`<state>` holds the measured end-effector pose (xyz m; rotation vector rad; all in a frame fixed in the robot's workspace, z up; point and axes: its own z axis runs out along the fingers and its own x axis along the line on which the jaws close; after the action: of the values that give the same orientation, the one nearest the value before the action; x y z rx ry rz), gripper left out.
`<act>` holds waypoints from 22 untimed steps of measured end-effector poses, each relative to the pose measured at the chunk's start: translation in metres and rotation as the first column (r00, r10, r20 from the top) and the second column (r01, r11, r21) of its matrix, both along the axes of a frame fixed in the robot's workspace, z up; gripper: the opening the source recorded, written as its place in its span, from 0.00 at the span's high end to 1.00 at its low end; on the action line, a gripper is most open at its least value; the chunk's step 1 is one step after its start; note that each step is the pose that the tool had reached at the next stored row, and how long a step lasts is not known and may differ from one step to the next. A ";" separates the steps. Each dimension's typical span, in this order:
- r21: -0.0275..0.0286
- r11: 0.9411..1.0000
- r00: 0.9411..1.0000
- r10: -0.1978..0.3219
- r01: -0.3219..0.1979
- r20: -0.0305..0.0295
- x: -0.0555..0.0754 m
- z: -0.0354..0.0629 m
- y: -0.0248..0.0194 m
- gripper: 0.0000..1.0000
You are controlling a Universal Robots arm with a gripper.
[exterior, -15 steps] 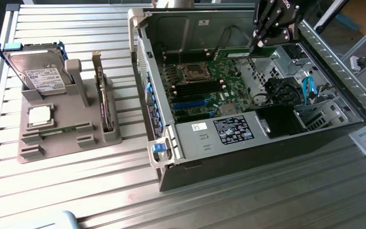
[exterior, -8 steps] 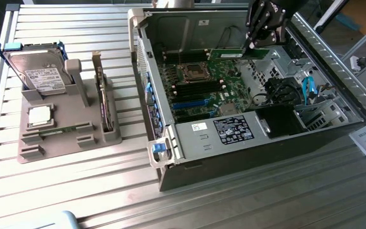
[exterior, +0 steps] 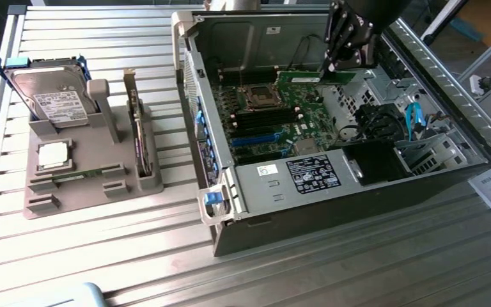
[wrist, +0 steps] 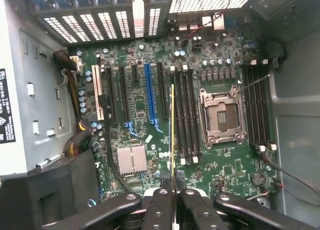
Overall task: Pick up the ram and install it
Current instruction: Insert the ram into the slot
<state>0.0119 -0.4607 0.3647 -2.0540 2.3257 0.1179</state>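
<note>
So the gripper [exterior: 341, 66] is clamped on the ram [exterior: 303, 78], and the green stick pokes out from the fingers toward the exterior view's left. It's up over the motherboard [exterior: 267, 121] inside the open case [exterior: 254, 192]. On the wrist cam it's edge-on between the fingers, lined up along the black memory slots [wrist: 187, 115] beside the CPU socket [wrist: 221, 115].

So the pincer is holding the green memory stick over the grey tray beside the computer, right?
No. The pincer holds the green memory stick over the motherboard inside the open computer case, not over the grey tray; the exterior view shows this.
</note>
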 end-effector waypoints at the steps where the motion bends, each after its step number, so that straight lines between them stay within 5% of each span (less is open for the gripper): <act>1: 0.000 1.000 1.000 -0.010 0.010 0.000 -0.003 -0.0063 0.0005 0.88; 17: 0.000 0.998 0.998 -0.069 0.069 0.000 -0.022 -0.0352 0.0048 0.88; 22: 0.000 0.999 0.999 -0.044 0.044 0.000 -0.019 -0.0505 0.0062 0.88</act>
<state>-0.0075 -0.4545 0.3142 -2.0014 2.3694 0.1160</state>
